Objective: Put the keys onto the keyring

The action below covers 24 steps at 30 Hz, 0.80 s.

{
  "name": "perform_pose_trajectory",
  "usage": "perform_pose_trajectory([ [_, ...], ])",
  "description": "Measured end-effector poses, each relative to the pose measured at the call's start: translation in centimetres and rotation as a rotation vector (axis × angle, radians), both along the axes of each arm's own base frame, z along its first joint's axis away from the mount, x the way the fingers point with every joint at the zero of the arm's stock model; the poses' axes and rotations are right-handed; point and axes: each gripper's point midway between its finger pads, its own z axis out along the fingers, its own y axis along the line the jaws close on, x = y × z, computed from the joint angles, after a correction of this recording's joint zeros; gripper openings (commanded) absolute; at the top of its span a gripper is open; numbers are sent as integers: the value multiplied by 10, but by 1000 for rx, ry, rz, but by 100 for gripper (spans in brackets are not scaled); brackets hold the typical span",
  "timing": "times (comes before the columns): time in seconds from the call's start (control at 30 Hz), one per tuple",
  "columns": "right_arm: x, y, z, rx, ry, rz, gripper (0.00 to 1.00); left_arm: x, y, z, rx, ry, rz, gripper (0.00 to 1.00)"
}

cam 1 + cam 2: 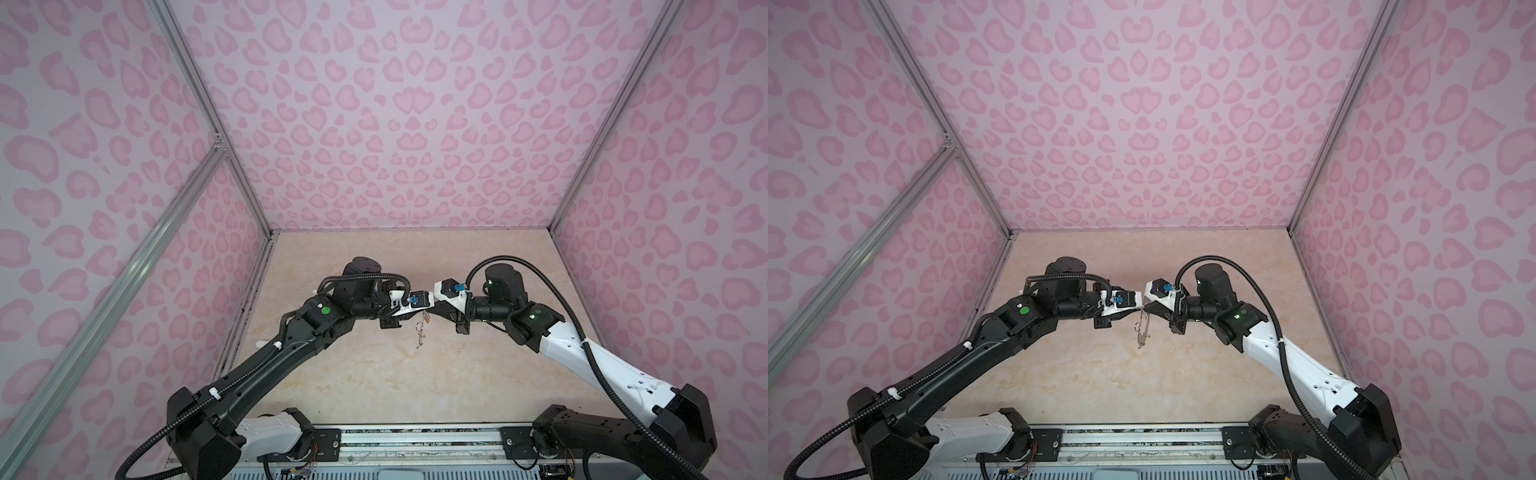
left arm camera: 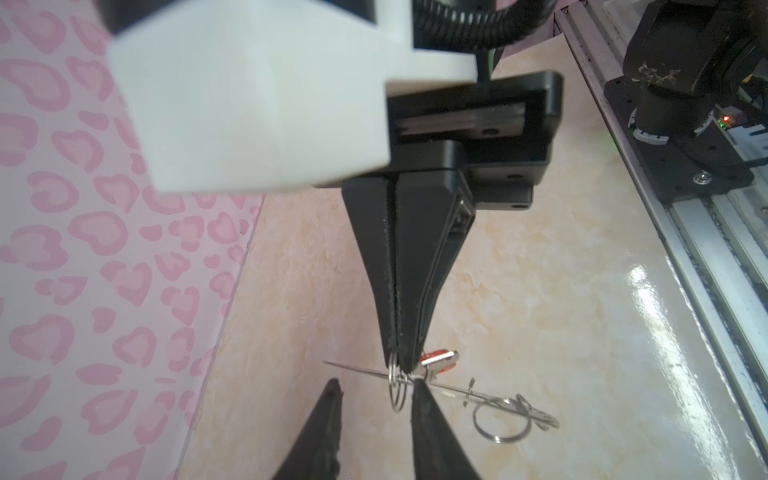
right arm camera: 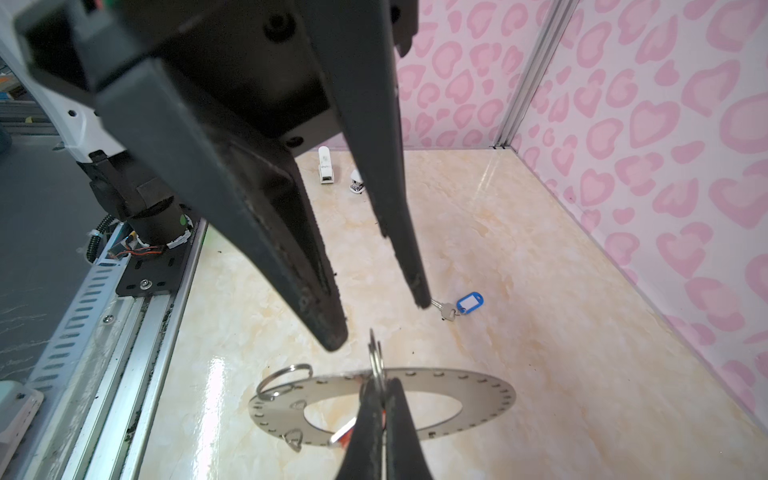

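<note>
- Clamping tight, your right pincer (image 3: pixel 382 386) has its jaws pressed together on the split ring (image 3: pixel 375 353) of the orange-red key set (image 2: pixel 436 358), right at the rim of the keyring (image 3: pixel 465 395).
- Your left pincer (image 3: pixel 378 323) stands released, fingers well parted, gripping nothing. The split ring sits just past its tips, between them.
- One left fingertip (image 2: pixel 417 388) sits against the keyring's thin edge, though you cannot tell whether it is truly touching.
- In both top views the keyring (image 1: pixel 420 332) hangs tilted just below the two meeting pincers, clear of the table (image 3: pixel 540 332).
- The blue key set (image 3: pixel 465 305) lies flat on the table beyond your left pincer's tips, well apart from the keyring.
</note>
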Motion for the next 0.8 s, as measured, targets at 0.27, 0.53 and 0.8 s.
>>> perform_pose_trajectory([
  [0.27, 0, 2, -6, -30, 5, -7, 0, 0, -7, -8, 57, -8, -17, 27],
  [0.53, 3, 2, -10, -40, 11, -17, 0, 3, -6, -15, 83, -3, -4, 23],
  [0.8, 5, 4, -4, -22, -2, -25, 0, 3, -6, -23, 106, 17, 6, 15],
])
